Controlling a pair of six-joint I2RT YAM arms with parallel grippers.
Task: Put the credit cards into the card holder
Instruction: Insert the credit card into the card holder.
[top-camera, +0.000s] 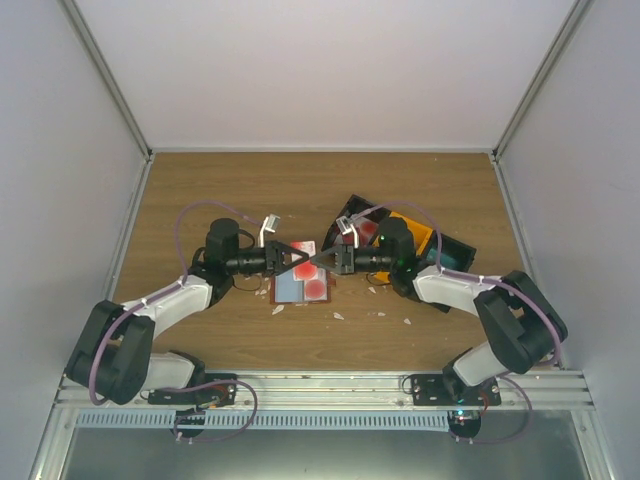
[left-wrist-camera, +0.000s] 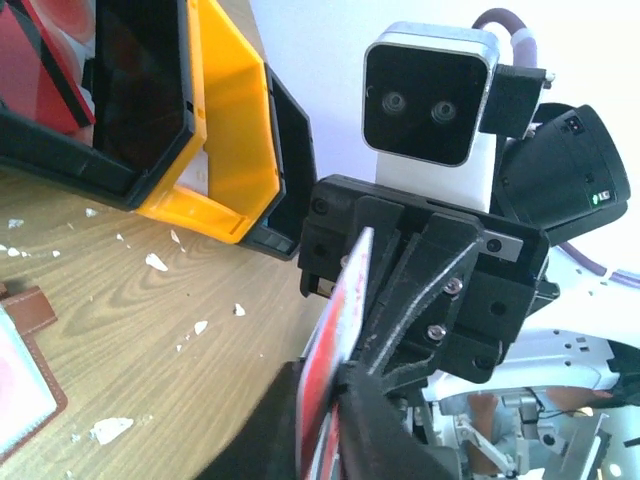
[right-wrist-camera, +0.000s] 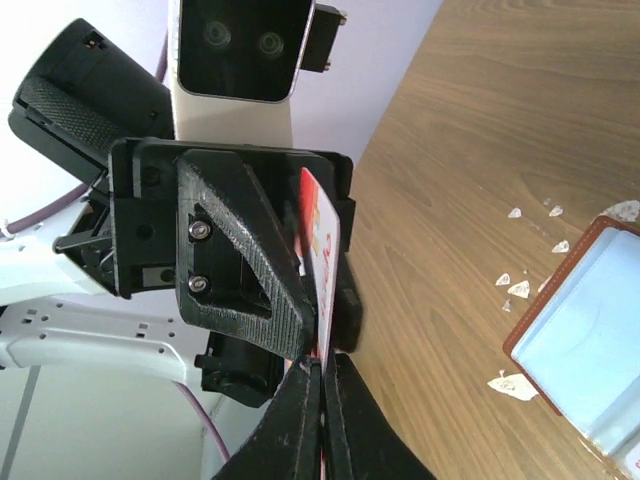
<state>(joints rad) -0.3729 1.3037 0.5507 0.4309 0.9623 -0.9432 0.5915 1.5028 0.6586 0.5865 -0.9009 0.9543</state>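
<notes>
A red-and-white credit card (left-wrist-camera: 335, 340) stands on edge between my two grippers, which meet tip to tip just above the open card holder (top-camera: 288, 290). My left gripper (left-wrist-camera: 335, 385) is letting go of one end of the card. My right gripper (right-wrist-camera: 322, 365) is shut on the other end of the same card (right-wrist-camera: 322, 235). In the top view the left gripper (top-camera: 308, 262) and the right gripper (top-camera: 327, 262) touch noses. The card holder is reddish-brown with pale blue pockets (right-wrist-camera: 590, 350) and shows red patches inside. Its snap tab (left-wrist-camera: 25, 310) lies on the wood.
Black and orange plastic bins (top-camera: 430, 240) lie tilted behind the right arm, and one holds something red (top-camera: 368, 230). The orange bin (left-wrist-camera: 235, 130) is close behind the right gripper. Small white scraps (top-camera: 340, 315) litter the wooden table around the holder.
</notes>
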